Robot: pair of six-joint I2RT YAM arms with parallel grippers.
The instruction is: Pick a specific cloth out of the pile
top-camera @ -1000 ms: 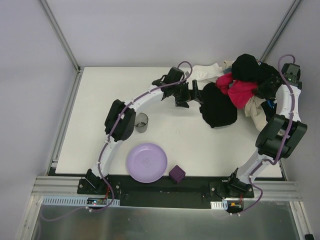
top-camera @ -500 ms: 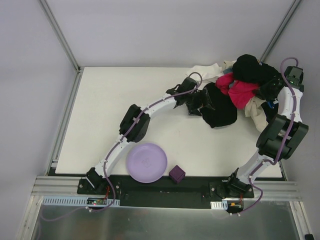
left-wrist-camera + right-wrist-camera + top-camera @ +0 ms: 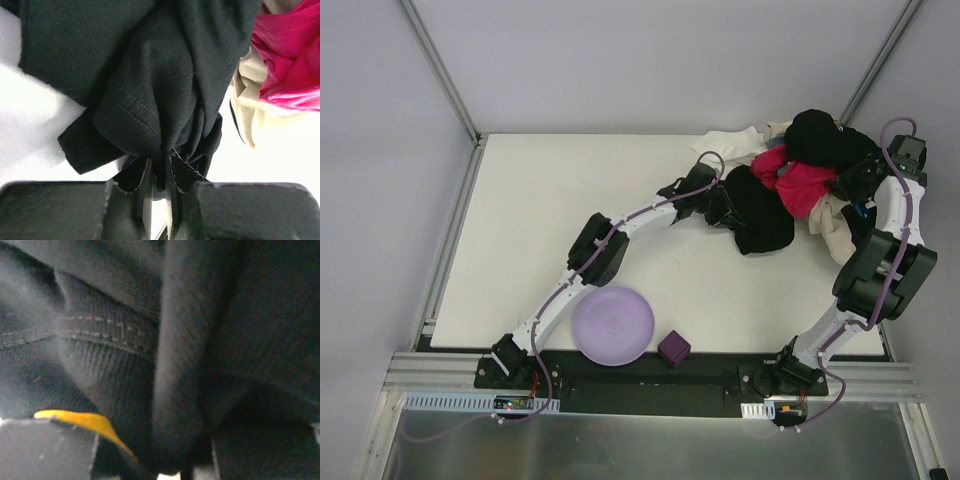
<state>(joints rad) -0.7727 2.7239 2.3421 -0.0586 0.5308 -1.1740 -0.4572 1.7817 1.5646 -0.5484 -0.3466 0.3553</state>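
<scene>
Over at the far right corner of the bench (image 3: 560,190), the pile (image 3: 812,135) is sitting in a heap, mostly black, with a red-pink garment (image 3: 802,182) showing in the middle and beige and white pieces poking out at the edges. The cloth (image 3: 760,220) is lying at the pile's near left side, spreading onto the bare bench and touching the heap. The left tool (image 3: 727,211) is reaching across to its left edge, and its fingers are pinching together on a gathered fold of the cloth (image 3: 150,90). The right tool (image 3: 852,178) is pressing into the right side of the pile (its own camera is showing only dark knit fabric and a yellow tag (image 3: 85,421)), and its fingers are nearly together on the fabric. A purple plate (image 3: 613,325) and a purple cube (image 3: 673,348) are sitting near the front edge.
</scene>
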